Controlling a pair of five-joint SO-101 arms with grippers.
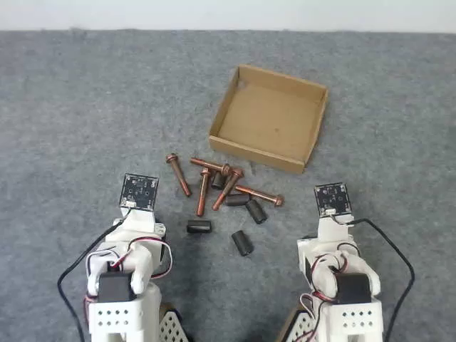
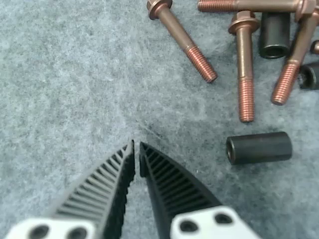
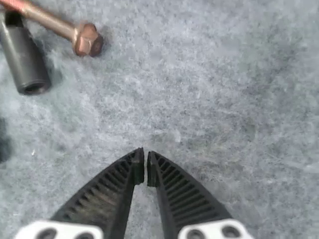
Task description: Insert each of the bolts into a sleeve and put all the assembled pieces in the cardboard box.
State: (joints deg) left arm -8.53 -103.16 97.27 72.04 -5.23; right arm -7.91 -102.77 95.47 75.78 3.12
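Several copper bolts (image 1: 204,191) lie in a loose pile on the grey carpet between my two arms, with black sleeves (image 1: 199,227) among and in front of them. The cardboard box (image 1: 256,154) stands behind the pile with nothing in it. My left gripper (image 2: 136,147) is shut and holds nothing; it hangs over bare carpet, with a lying sleeve (image 2: 259,148) and bolts (image 2: 181,37) off to its side. My right gripper (image 3: 145,154) is also shut on nothing, with a sleeve (image 3: 22,57) and a bolt head (image 3: 87,40) farther ahead.
The left arm (image 1: 139,192) and right arm (image 1: 333,199) sit at the near edge, on either side of the pile. Grey carpet (image 1: 85,107) stretches to the left of the box and behind it. A pale strip (image 1: 228,14) borders the far edge.
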